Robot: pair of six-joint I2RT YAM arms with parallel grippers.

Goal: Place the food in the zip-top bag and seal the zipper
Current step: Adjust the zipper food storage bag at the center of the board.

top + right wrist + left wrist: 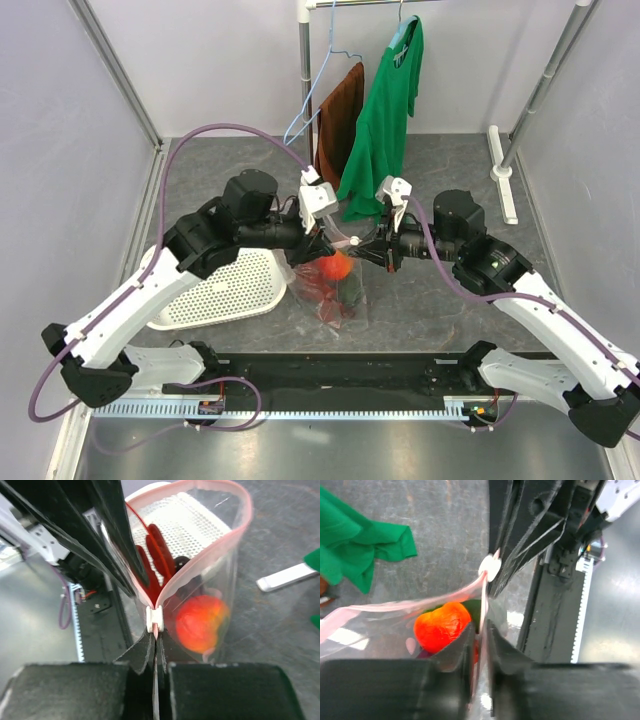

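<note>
Likely light, floppy, slippery: clear pink-dotted plastic bag [345, 300]. Hold by stiffer pale pink zipper strip [239, 530]; left claw [481, 642], right claw [156, 652] both clamp it.

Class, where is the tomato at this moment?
Top view: the tomato sits inside the clear bag at mid-table, just right of the white basket.

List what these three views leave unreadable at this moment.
Top view: crinkled zip-top bag blurs the food beneath the tomato.
Left wrist: left claw out of focus; grip on the zipper unclear.
Right wrist: the left claw covers part of the lobster.
</note>
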